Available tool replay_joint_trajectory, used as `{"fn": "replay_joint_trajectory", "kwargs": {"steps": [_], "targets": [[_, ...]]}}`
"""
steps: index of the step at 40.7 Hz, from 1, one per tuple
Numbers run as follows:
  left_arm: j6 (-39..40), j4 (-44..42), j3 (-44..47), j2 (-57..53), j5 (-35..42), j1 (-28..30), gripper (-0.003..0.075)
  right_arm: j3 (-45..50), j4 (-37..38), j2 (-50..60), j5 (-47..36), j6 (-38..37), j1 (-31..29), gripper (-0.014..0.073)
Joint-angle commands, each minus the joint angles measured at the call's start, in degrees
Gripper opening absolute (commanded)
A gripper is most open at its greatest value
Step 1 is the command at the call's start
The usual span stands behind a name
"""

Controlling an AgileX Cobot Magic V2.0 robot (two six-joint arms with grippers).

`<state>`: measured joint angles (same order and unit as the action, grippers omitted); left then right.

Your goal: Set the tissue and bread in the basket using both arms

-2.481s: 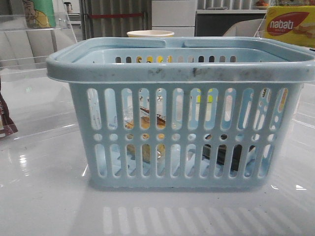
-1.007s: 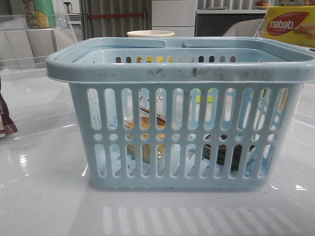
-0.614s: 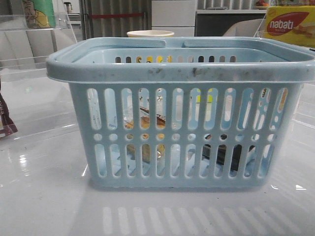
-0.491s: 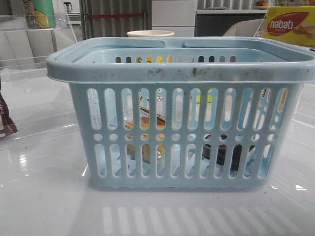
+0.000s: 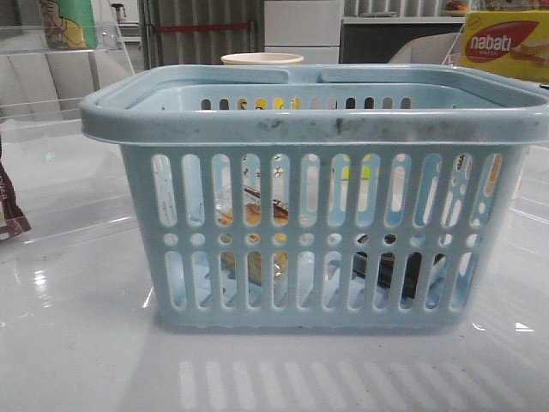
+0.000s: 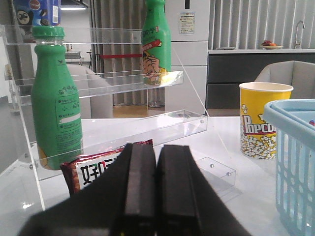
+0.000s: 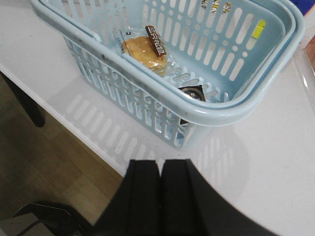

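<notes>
bread [image 7: 144, 47]: lying in the basket [image 5: 317, 129]
tissue [image 7: 192, 93]: in the basket, beside the bread
left gripper [image 6: 155, 189]: clenched, holding nothing
right gripper [image 7: 160, 194]: clenched, holding nothing, outside the basket

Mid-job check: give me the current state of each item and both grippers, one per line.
basket: upright on the table, open top.
bread: wrapped, lying inside the basket.
tissue: lying inside the basket, partly hidden by the rim.
left gripper: shut, empty, away from the basket.
right gripper: shut, empty, raised outside the basket.
popcorn cup: upright beside the basket.
green bottles: upright, capped, on the clear shelf.
</notes>
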<state>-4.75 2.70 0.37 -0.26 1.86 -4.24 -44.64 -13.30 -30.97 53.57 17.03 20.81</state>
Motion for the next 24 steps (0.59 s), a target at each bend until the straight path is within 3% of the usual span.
{"fn": "replay_joint_trajectory", "kwargs": {"steps": [1,8,14,24], "targets": [[0.63,0.18,0.33,-1.08,5.08,0.03,0.0093,-1.43,-0.34,-0.37,-3.57,0.45,-0.1,0.0057],[0.63,0.18,0.33,-1.08,5.04,0.03,0.0093,-0.26,-0.45,1.4,-4.45,0.45,-0.1,0.0057],[0.63,0.18,0.33,-0.95,4.82,0.03,0.0093,5.5,-0.48,8.82,-6.54,0.45,-6.19,0.0057],[0.63,0.18,0.33,-0.95,4.74,0.03,0.0093,21.57,-0.25,24.44,-24.09,0.45,-16.25,0.0057]]}}
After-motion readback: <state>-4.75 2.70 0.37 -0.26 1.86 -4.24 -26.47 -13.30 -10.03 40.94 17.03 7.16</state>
